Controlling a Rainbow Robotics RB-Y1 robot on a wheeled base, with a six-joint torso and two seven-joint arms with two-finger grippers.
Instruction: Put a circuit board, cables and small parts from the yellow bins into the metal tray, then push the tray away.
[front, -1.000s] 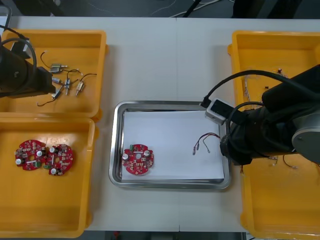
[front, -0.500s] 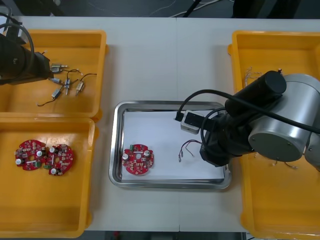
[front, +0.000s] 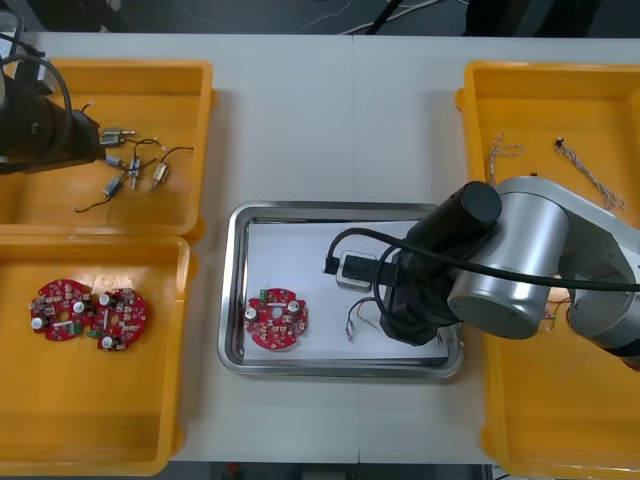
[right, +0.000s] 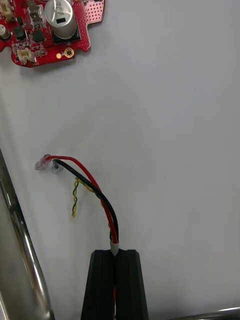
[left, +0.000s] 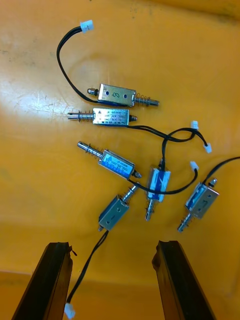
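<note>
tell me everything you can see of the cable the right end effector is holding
The cable is a thin twisted pair of red and black wires, with a finer yellow-green strand branching off. It is pinched partway along between the shut fingers of the right end effector; from there it curves out to a small pale tip. It lies over the white inside of the metal tray, apart from the red circuit board.

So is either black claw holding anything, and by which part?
The right gripper pinches the thin red, black and yellow cable partway along, over the metal tray. The left gripper, open, holds nothing.
</note>
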